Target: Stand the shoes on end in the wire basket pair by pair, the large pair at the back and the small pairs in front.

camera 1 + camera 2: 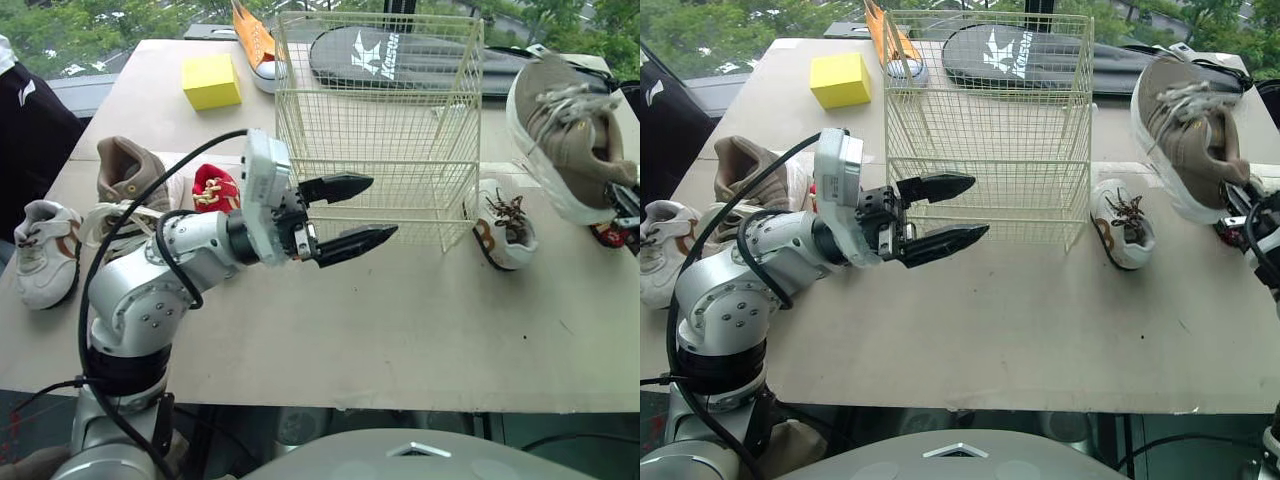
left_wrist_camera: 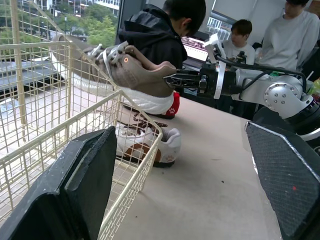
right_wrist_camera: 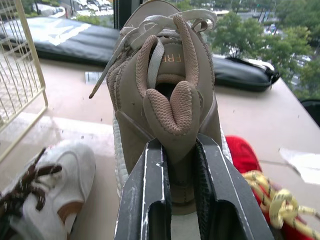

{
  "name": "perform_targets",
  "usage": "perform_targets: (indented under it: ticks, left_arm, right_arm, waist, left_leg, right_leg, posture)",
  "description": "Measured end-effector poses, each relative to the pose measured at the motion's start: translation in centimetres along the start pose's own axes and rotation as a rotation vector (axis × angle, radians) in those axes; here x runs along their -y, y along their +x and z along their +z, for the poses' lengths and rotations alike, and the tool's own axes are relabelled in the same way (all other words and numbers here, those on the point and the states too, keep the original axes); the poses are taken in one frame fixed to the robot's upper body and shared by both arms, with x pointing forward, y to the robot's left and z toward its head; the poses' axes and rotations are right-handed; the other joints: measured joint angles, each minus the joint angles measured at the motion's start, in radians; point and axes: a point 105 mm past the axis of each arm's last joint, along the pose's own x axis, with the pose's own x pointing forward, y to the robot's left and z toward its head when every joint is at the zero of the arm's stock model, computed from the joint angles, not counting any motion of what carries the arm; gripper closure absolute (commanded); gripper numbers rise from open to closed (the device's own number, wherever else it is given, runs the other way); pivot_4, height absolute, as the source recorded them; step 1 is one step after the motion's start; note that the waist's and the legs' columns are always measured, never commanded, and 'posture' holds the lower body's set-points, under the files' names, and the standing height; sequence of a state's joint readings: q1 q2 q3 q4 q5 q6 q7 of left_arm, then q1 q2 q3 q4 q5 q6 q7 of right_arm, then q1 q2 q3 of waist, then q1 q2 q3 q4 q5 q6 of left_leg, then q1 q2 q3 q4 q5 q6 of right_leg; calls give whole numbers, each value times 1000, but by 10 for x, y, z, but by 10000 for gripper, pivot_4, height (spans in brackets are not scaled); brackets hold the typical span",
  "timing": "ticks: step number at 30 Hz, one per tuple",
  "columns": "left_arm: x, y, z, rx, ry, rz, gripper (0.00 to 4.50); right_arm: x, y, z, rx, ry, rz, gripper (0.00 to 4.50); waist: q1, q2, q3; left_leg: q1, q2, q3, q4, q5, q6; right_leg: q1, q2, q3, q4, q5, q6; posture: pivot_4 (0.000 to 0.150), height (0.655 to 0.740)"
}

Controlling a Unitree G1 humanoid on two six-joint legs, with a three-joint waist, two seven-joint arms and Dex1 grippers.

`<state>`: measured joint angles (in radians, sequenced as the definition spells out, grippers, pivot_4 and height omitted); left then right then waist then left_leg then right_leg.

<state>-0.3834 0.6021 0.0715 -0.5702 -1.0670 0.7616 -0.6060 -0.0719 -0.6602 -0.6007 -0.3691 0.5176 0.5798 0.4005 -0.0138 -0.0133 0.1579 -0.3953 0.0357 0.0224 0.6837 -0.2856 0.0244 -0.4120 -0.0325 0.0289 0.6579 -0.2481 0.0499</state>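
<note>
We are holding the large tan suede sneaker aloft beside the empty cream wire basket, our right end effector clamping its heel. Our left end effector is gaping wide over the beige counter. Next, we judge, comes lifting it over the rim, to the back

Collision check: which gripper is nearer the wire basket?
Left. The left gripper is open before the wire basket; the right gripper holds a tan shoe off to its right.
</note>
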Motion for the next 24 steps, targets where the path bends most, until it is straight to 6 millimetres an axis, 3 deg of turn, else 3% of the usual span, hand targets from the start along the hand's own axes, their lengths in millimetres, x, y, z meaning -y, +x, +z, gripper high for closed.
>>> perform_targets:
  ticks: [4, 6, 10, 13, 16, 19, 21, 24]
  left_arm:
    - [-17, -4, 21, 107, -63, 83, 0]
    - [-31, -9, 42, 191, -92, 142, 0]
    - [-60, -21, 78, 317, -112, 280, 0]
    - [-85, -39, 110, 443, -100, 421, 0]
    - [-113, -58, 128, 498, -93, 574, 0]
    - [-143, -82, 158, 510, -156, 662, 0]
    - [-142, -100, 191, 552, -152, 648, 0]
    - [-133, -104, 210, 513, -180, 548, 0]
  right_arm:
    - [-5, 17, 50, 154, -51, 37, 44895]
    - [-16, 27, 86, 255, -86, 94, 44895]
    - [-42, 38, 128, 366, -132, 235, 44895]
    - [-61, 44, 151, 422, -180, 361, 44895]
    - [-78, 44, 170, 469, -225, 488, 44895]
    - [-103, 36, 186, 465, -349, 733, 44895]
    - [-120, 21, 191, 463, -454, 905, 44895]
    - [-134, 15, 187, 442, -516, 1074, 44895]
  waist:
    - [0, 1, 1]
    - [-1, 1, 2]
    - [2, 1, 2]
    - [5, 1, 2]
    - [5, 0, 2]
    - [3, -4, 13]
    - [-2, -6, 14]
    - [-2, -7, 15]
  left_leg:
    - [0, 0, -1, 0, 0, 0]
    - [-1, 0, -1, 0, 0, 0]
    - [-2, 0, -2, 1, 0, 0]
    - [-3, 0, -2, 0, 0, 0]
    - [-4, -1, -2, 0, 1, -1]
    - [-7, -1, -3, 1, 1, -1]
    - [-6, 0, -3, -1, 1, -2]
    - [-7, -1, -2, -1, 3, -5]
  right_leg:
    - [-1, 0, -1, 1, 0, 0]
    - [-1, 0, -1, 1, 0, 0]
    - [-1, 0, -2, 0, 0, 0]
    - [-1, -1, -3, -1, 0, 0]
    - [-2, -2, -4, -2, 0, 0]
    - [-6, -1, -5, 1, 1, 0]
    - [-5, -1, -6, -2, 0, 0]
    - [-6, -3, -6, -2, 0, 1]
  posture:
    - [1500, 7400]
    - [1500, 7400]
    - [1500, 7400]
    - [1500, 7400]
    - [1500, 7400]
    - [1500, 7400]
    - [1500, 7400]
    - [1500, 7400]
